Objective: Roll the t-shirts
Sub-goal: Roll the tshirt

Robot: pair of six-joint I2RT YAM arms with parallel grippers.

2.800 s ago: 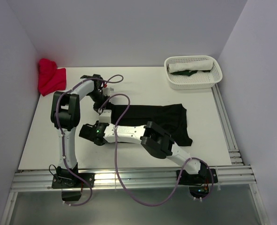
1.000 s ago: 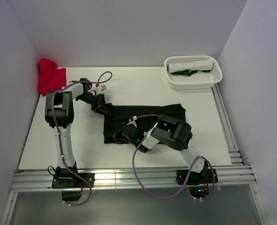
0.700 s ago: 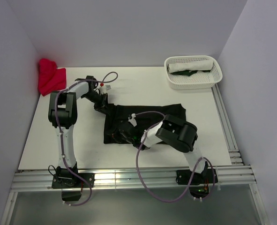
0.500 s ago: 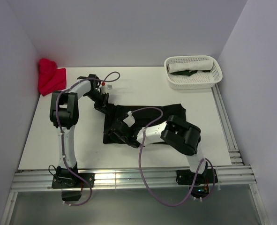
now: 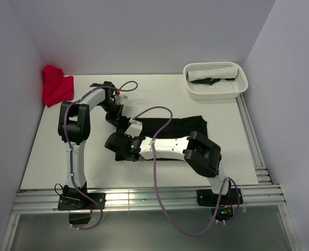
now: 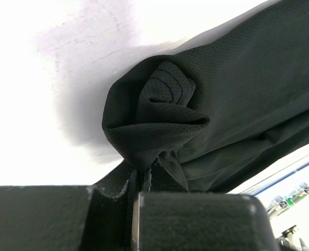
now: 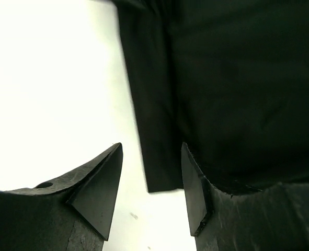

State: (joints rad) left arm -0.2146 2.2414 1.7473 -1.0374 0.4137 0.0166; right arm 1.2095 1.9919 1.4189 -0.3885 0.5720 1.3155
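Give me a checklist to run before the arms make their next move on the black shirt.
1. Left claw gripping the black t-shirt: ok, shut on a bunched fold.
2. Right claw gripping it: not ok, open, above the shirt's near corner with nothing between its fingers.
3. Roll even along the edge: cannot tell; only a small twist at the left claw shows.
4. Shirt's near edge free: cannot tell, the right arm stretches over it.
5. Basket and red shirt out of the way: ok, both at far corners.
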